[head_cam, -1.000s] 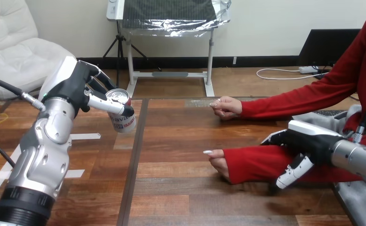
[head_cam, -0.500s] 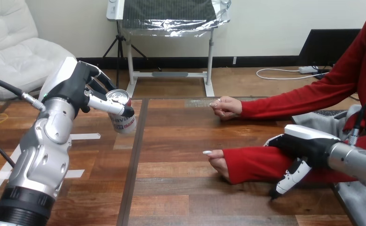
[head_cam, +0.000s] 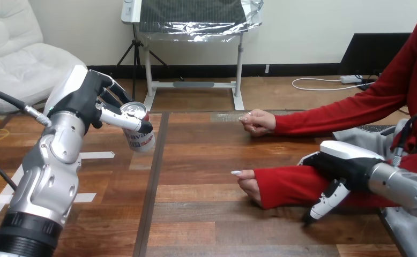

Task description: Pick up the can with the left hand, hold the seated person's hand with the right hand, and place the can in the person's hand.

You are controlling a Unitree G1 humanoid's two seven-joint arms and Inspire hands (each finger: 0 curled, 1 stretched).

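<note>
My left hand (head_cam: 86, 99) is up above the far left part of the brown wooden table (head_cam: 206, 160), and it grips the small silver metal can with a white label (head_cam: 138, 128). My thumb lies across the front of the can just under its shiny top, and my other fingers are curled round the back of it. The can stands almost straight up and down. Its top leans a little to the left, and its bottom points down at the table without touching it. The label has some red and blue print on it, but it is too small for me to read. My right hand (head_cam: 340, 168) is at the near right, lying over the person's red sleeve (head_cam: 287, 184). Its thumb points down on the near side of the sleeve and its other fingers reach over to the far side, not wrapped round it. The person's near hand (head_cam: 247, 184) rests on the table to the left of my right hand, apart from it. The person's far hand (head_cam: 257, 120) rests on the table too.
</note>
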